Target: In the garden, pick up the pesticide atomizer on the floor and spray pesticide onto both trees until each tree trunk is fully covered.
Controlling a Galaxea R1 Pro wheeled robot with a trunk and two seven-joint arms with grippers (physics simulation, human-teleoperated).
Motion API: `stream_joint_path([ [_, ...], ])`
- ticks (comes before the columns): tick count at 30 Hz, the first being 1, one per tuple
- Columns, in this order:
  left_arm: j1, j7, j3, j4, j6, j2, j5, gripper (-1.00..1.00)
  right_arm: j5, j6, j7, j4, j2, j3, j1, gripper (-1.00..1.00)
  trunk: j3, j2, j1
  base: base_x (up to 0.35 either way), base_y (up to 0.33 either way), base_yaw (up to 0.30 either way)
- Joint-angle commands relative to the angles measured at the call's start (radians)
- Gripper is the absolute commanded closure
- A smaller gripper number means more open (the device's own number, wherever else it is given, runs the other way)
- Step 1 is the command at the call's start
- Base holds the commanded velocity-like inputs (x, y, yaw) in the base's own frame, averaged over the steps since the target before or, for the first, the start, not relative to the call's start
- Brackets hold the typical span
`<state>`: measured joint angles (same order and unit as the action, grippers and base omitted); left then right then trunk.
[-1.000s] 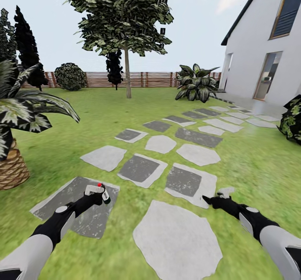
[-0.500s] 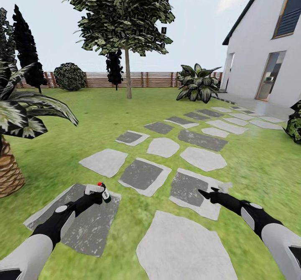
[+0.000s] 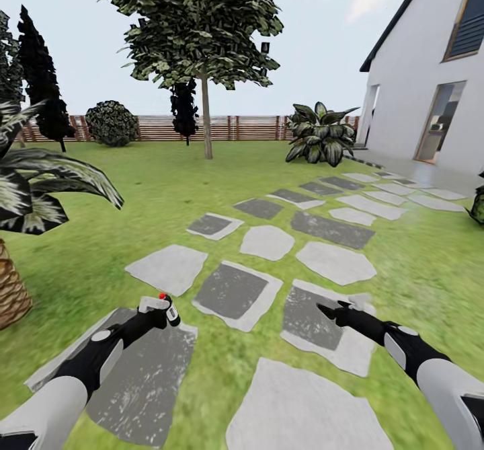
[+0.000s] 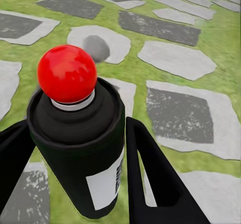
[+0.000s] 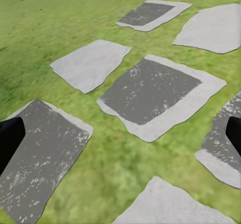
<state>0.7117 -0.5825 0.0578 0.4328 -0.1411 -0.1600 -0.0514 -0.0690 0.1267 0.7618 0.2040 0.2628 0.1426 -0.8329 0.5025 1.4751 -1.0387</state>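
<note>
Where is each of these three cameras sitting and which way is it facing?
Head view: from the robot's head, forward and down over the stepping stones toward a tree; both arms show.
Left wrist view: along the left gripper, shut on the pesticide atomizer.
Right wrist view: along the open right gripper, down at lawn and stones.
Shared: the atomizer also shows in the head view, and stones in all three.

Both arms are pale grey-white tubes up near the camera, switching to matte black forearms with a light grey oval patch on each. The left gripper and right gripper are plain black with slim, pointed, wedge-shaped fingers.
</note>
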Motion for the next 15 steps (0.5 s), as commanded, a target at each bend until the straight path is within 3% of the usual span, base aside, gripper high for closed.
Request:
stream_joint_path([
  [1, 0.0, 0.001, 0.0, 0.0, 0.0, 0.004, 0.0, 1.0, 0.0, 0.0, 0.0, 0.0, 0.0, 0.0, 0.0, -1.0, 0.0, 0.0, 0.0, 0.345, 0.121, 0.0],
  [15, 0.0, 0.004, 0.004, -0.003, 0.001, 0.047, -0.002, 1.0, 0.001, 0.001, -0.001, 0.0, -0.01, -0.004, 0.0, -1.0, 0.0, 0.0, 0.0, 0.345, 0.121, 0.0],
])
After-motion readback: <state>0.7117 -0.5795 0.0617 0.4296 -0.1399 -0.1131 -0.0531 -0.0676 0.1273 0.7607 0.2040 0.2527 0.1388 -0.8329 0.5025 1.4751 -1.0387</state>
